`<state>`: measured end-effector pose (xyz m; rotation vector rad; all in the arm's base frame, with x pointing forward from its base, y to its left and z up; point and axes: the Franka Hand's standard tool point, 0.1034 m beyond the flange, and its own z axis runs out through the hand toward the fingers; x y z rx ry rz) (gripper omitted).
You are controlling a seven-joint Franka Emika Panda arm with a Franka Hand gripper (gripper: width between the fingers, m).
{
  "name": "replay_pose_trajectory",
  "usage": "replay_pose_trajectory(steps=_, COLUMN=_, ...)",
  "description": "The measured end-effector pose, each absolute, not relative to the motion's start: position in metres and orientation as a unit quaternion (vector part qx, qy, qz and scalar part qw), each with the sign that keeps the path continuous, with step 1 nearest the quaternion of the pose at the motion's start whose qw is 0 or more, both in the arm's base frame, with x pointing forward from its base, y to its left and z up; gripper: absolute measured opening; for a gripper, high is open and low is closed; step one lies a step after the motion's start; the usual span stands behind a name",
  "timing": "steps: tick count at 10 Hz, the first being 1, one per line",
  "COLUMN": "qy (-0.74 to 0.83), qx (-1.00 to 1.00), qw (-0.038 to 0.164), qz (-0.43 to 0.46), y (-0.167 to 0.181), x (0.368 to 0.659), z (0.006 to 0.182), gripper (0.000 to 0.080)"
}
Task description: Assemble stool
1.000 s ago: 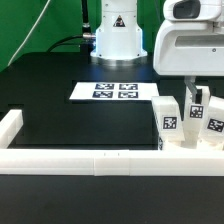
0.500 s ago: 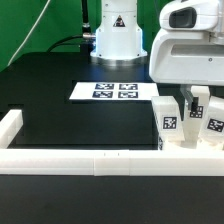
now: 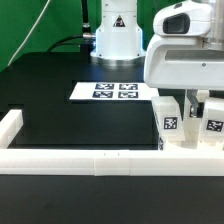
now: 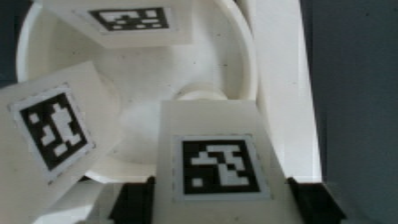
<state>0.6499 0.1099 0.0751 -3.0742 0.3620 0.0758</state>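
End effector [image 4: 217, 203] low over the stool parts at the exterior view's right, a finger showing there below the arm's white housing [image 3: 185, 60], partly behind a leg. In the wrist view, dark fingers [image 4: 130, 203] standing on either side of one leg [image 4: 217, 160], close against its flanks, tag facing the camera. Firm clamp or mere touch: cannot tell. No sign of the leg raised off its support.

Two more legs in the wrist view: one [image 4: 57, 125] tilted beside the flanked leg, its tag also facing up; another [image 4: 128, 20] farther off, only partly in frame. Under and between them, the curved white surface of the seat [image 4: 169, 75], legs resting on or against it. Socket holes not visible.

In the exterior view, tagged legs [image 3: 171, 125] grouped just inside the white rail [image 3: 80, 160], at the view's right. One more tagged leg [image 3: 213, 127] beside it, partly cut by the frame edge. Seat not distinguishable there.

Marker board [image 3: 115, 91] flat on the black tabletop [image 3: 70, 125], well apart from the legs, toward the robot base [image 3: 117, 38]. Rail running along the near edge, with a short upright end [image 3: 10, 128] at the exterior view's left. Green backdrop behind the base.
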Motion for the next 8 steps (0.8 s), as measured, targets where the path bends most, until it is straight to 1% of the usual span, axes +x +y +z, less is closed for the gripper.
replay_pose_trajectory(steps=4, qy=0.146, qx=-0.989, qw=0.025, qz=0.022, y=0.1091, x=0.6502, z=0.075, gripper=0.034)
replay_pose_trajectory(steps=5, qy=0.223, qx=-0.974, qw=0.032, qz=0.013, y=0.1073, x=0.6474, z=0.0748, gripper=0.034)
replay_pose_trajectory(steps=7, qy=0.324, qx=-0.945, qw=0.049, qz=0.005, y=0.1063, x=0.6433, z=0.0739, gripper=0.0341)
replay_pose_trajectory(steps=8, qy=0.401, qx=-0.914, qw=0.051, qz=0.005, y=0.1085, x=0.6411, z=0.0735, gripper=0.0341)
